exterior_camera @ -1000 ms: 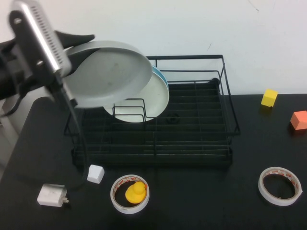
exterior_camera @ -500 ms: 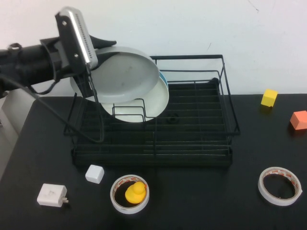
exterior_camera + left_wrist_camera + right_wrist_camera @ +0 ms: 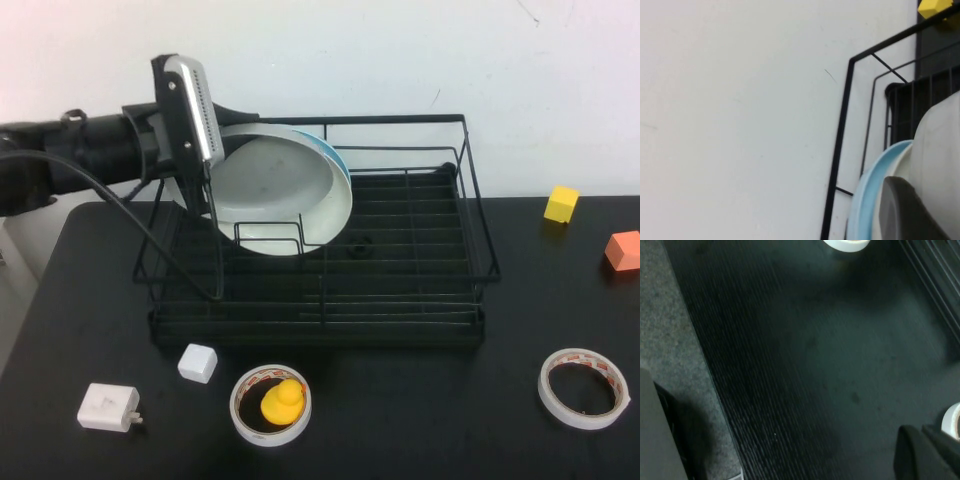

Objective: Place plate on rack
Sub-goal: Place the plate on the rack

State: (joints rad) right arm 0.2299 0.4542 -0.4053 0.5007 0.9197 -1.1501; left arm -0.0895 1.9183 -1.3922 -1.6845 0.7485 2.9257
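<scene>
step: slotting plate (image 3: 270, 185) into rack (image 3: 470, 215) | plate: upright at rack's rear-left corner, against other plates | left gripper (image 3: 222, 128): clamped on plate rim | right gripper (image 3: 925, 452): pinched together, empty, over desk | next: seat between dividers, release

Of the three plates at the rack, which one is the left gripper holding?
The light-grey plate, the frontmost one. The left gripper pinches its upper rim. The cream-white plate and the light blue plate stand behind it in the rack, untouched.
</scene>
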